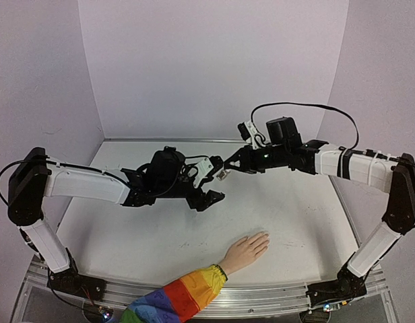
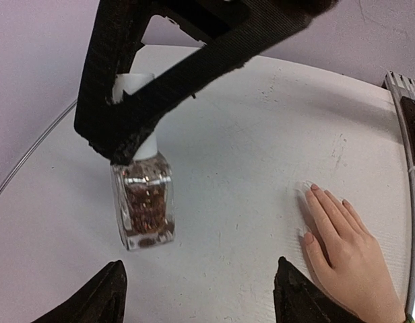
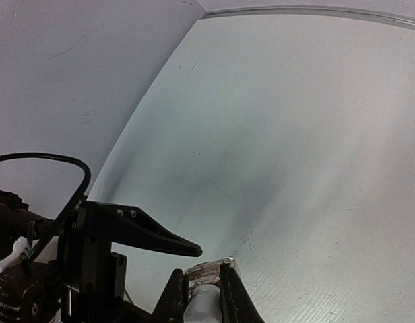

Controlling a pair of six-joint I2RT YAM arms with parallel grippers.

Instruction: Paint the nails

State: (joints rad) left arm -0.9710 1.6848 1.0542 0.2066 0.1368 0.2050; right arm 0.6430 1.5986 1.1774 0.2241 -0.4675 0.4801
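A small flesh-coloured hand [image 1: 246, 249] with a rainbow-striped sleeve [image 1: 187, 289] lies flat near the table's front edge. Its nails [image 2: 314, 187] show pale pink at the fingertips in the left wrist view. A glass polish bottle [image 2: 143, 208] of brown glitter hangs by its white cap [image 2: 137, 84] from my right gripper [image 1: 228, 166], which is shut on the cap [image 3: 211, 303]. My left gripper [image 2: 199, 262] faces the bottle from the left. It is open, with nothing between its fingertips [image 2: 106, 289]. The bottle [image 1: 223, 173] sits mid-table, well beyond the hand.
White tabletop [image 1: 126, 235] enclosed by pale walls at the back and sides. A metal rail [image 1: 275, 296] runs along the front edge. The right arm's black cable [image 1: 308, 105] loops above its wrist.
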